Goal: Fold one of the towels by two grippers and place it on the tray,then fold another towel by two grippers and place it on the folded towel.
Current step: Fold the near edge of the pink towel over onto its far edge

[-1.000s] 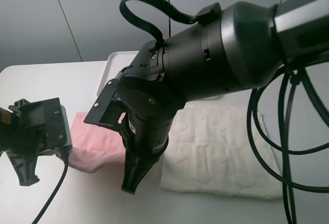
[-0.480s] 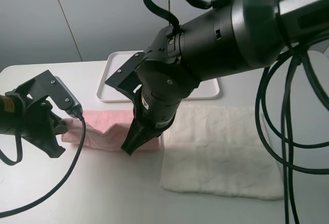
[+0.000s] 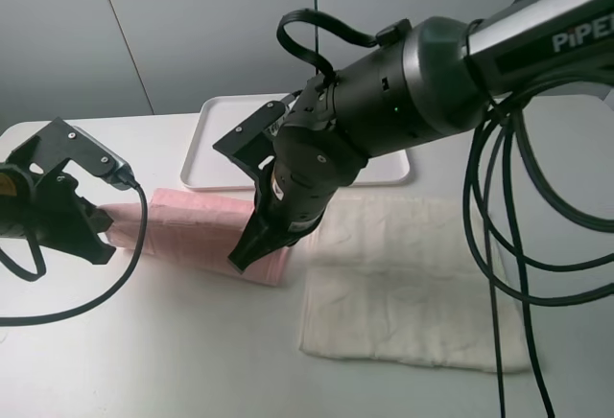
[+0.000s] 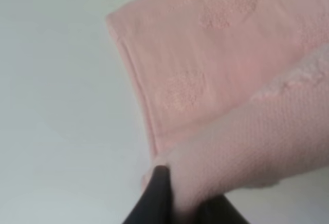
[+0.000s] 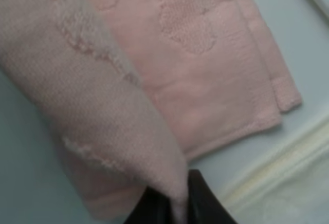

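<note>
Pink towel (image 3: 192, 219) hangs stretched between your two grippers, its raised edge above the layer lying flat on the table (image 3: 173, 341). Your left gripper (image 3: 99, 236) is pinched tight on one corner, with fabric caught between its dark fingers (image 4: 157, 196). Your right gripper (image 3: 242, 260) clamps the other corner. The white towel (image 3: 413, 284) lies just beside the right gripper, and the tray (image 3: 206, 150) is beyond both.
</note>
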